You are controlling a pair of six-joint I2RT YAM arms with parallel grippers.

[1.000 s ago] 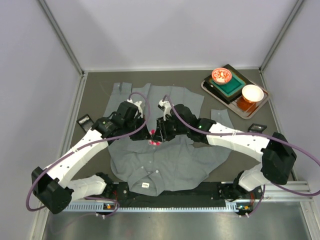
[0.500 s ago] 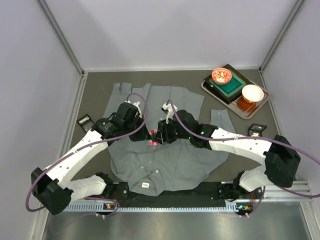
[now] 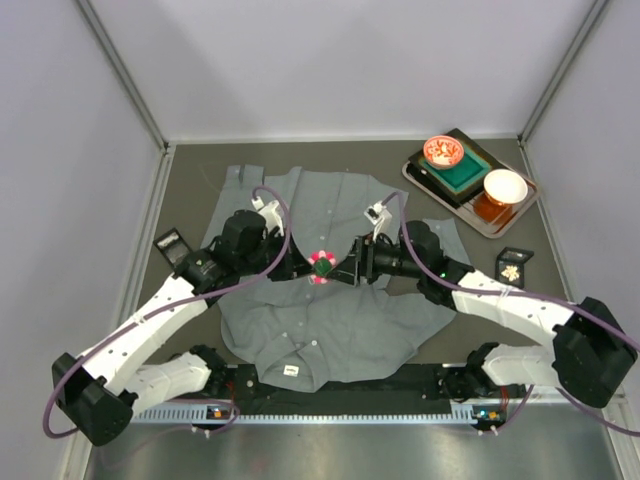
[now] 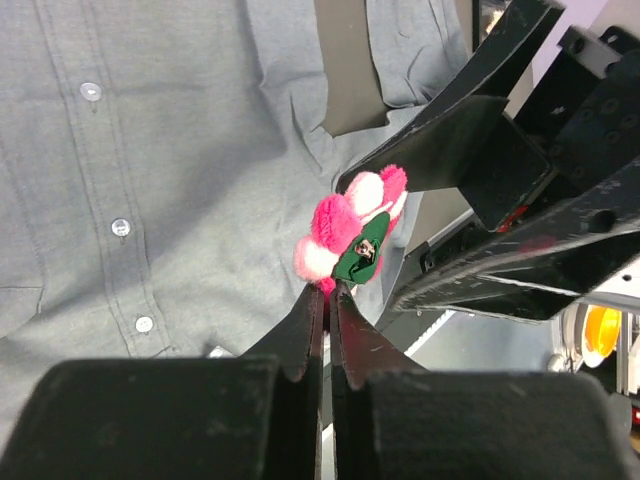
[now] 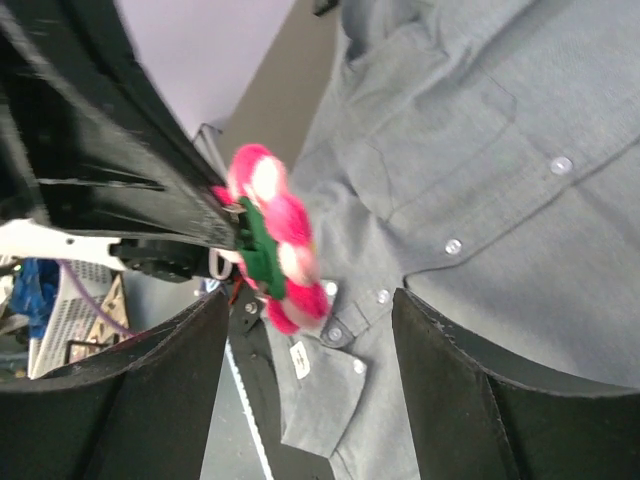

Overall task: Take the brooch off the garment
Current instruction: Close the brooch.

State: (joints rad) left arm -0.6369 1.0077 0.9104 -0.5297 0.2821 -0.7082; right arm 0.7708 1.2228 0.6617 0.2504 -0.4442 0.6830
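"The right gripper (image 3: 354,268) has backed away to the right. A second ago it was nose to nose with the other one over the cloth, and now there's only a small gap between them."

"What about its jaws?"

"They're spread wide, wider than they were a moment back. From its own wrist view the two black fingers stand well apart and grip nothing."

"So where's the brooch (image 3: 322,265)?"

"In the left gripper (image 3: 303,268). Those jaws are pinched tight on its lower edge. It's a fluffy pink-and-white flower with a green centre, sitting right at the fingertips, between the two grippers."

"Is it off the grey shirt (image 3: 330,325)?"

"It's over the middle of the shirt and looks raised above the cloth. I can't tell from here whether the pin is fully out."

"And the shirt itself?"

"It's spread front-up on the dark table (image 3: 190,185), with the collar end nearest the arm bases and small pale buttons running up the front."

"Anything else on the table?"

"There's a tray (image 3: 411,172) in the far right corner with a white bowl (image 3: 505,185) on it, well apart from both grippers."
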